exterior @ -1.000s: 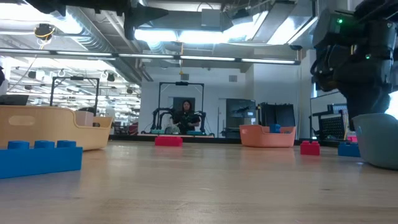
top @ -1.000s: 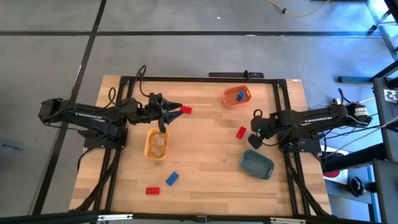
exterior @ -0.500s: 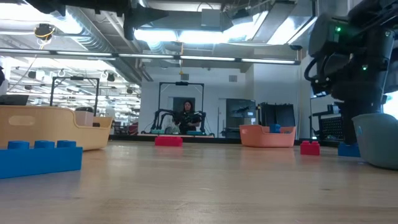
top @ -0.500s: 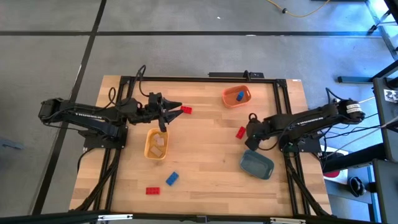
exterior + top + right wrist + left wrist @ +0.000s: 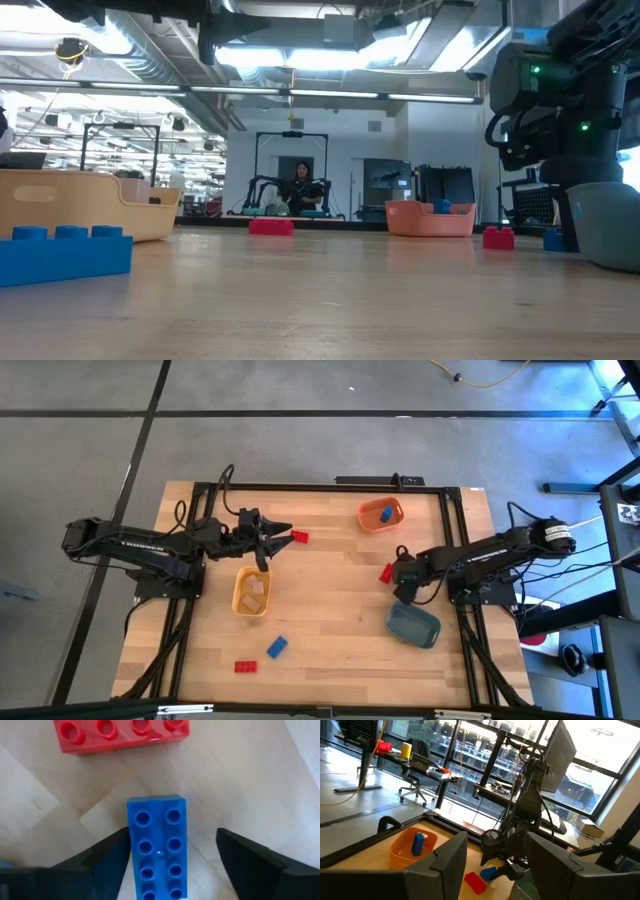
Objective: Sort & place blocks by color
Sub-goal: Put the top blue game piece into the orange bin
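Wooden planking forms the table (image 5: pixel 330 600), which is framed by a black rail and set on a grey floor. At the left, the left gripper (image 5: pixel 283 533) is held above the boards with its fingers spread and nothing between them; white lettering is seen on that arm but cannot be read. Just past its tip a red block (image 5: pixel 299 537) lies with its long axis across the table. Below it, a yellow tray (image 5: pixel 251 592) holds pale blocks (image 5: pixel 256 588). Toward the near edge, a second red block (image 5: pixel 245 666) lies crosswise and a blue block (image 5: pixel 276 648) is turned diagonally. Farther right, an orange tray (image 5: pixel 380 514) contains another blue block (image 5: pixel 385 514), set nearly lengthwise. Beside a slate-blue tray (image 5: pixel 413 624), the right gripper (image 5: pixel 170 857) is lowered over a blue eight-stud block (image 5: pixel 158 847), its fingers (image 5: pixel 252 862) spread on either side without clear contact. That block's long axis runs along the fingers; a third red block (image 5: pixel 122 733) lies crosswise just beyond its end.
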Tool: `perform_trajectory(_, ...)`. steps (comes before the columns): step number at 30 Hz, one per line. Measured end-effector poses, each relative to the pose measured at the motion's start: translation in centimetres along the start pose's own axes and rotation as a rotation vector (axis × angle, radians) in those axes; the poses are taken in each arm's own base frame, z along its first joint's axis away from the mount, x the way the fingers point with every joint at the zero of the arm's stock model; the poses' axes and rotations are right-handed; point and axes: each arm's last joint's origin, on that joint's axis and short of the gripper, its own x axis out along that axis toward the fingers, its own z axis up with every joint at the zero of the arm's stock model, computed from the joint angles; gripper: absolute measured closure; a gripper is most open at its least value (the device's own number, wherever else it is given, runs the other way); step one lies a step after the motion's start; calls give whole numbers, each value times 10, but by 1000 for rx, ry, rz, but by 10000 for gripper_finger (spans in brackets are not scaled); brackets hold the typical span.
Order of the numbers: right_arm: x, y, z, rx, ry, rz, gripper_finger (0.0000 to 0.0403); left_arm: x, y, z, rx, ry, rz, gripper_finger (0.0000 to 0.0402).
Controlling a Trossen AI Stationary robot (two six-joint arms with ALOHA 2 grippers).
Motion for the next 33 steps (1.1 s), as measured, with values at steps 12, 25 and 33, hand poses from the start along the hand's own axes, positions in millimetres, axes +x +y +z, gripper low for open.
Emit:
perform_trajectory(12, -12, -5, -1, -36, -40, 72, 261, 0, 0, 0, 0, -4, 7, 211)
perform_trajectory(25, -91, -2, 27, 180, -743, 590, 261, 0, 0, -1, 30, 4, -1, 211)
perform_trajectory(33, -118, 7, 46, 100, -1061, 736, 261, 2, 2, -8, 78, 66, 14, 211)
